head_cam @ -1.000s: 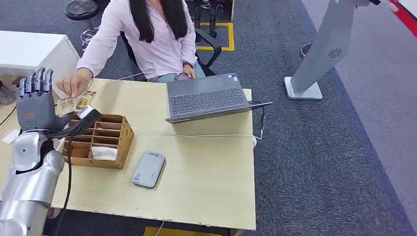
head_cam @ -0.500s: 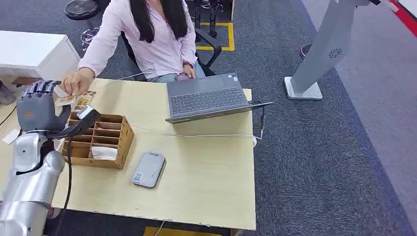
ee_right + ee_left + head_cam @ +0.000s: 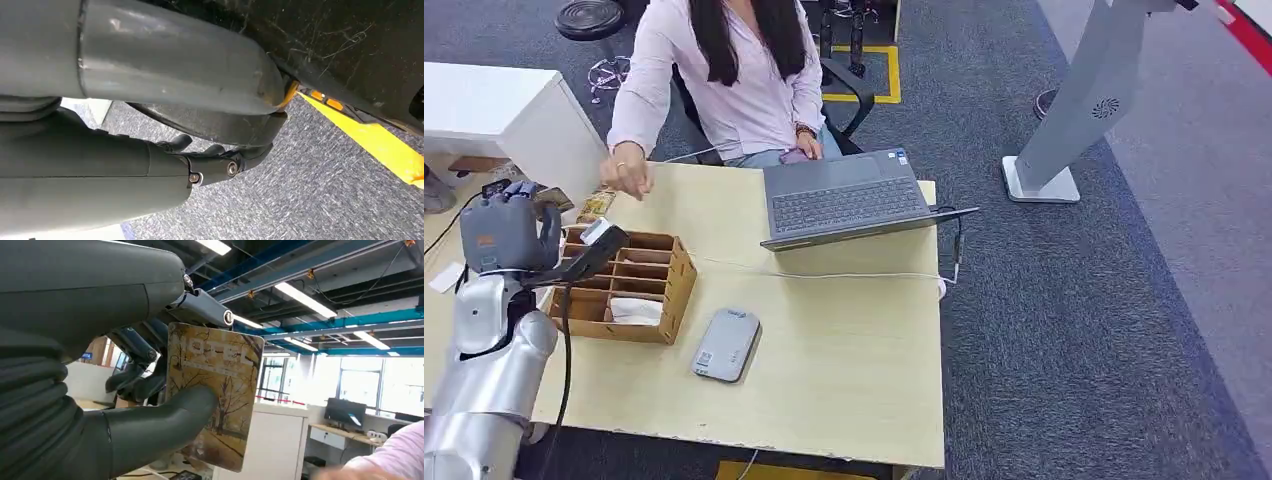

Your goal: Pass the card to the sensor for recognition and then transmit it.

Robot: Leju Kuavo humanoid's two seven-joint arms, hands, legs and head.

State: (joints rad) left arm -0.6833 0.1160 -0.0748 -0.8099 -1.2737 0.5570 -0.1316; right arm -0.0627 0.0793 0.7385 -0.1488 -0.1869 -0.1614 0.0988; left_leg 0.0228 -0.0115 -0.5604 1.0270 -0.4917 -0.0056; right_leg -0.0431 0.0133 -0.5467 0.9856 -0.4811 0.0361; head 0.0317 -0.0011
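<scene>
My left hand [image 3: 506, 226] is raised at the table's left edge and grips a brown card [image 3: 553, 197] with a tree picture. In the left wrist view the thumb [image 3: 160, 415] presses the card [image 3: 220, 390] against the dark fingers behind it, and the card stands upright. The grey flat sensor [image 3: 726, 344] lies on the table, to the right of my left hand and nearer the front edge. A seated person's hand [image 3: 627, 178] hovers over the table's far left corner, apart from the card. My right hand [image 3: 215, 160] hangs over grey carpet, holding nothing.
A wooden compartment box [image 3: 629, 287] sits just right of my left hand, with the black bar fixed to my left wrist over it and another card [image 3: 596, 205] behind it. An open laptop [image 3: 849, 200] and a white cable [image 3: 824, 274] occupy the far side. A white cabinet [image 3: 504, 110] stands at left.
My left hand's fingers have closed around the card that the person held out. The person let go and drew their hand back to the right.
</scene>
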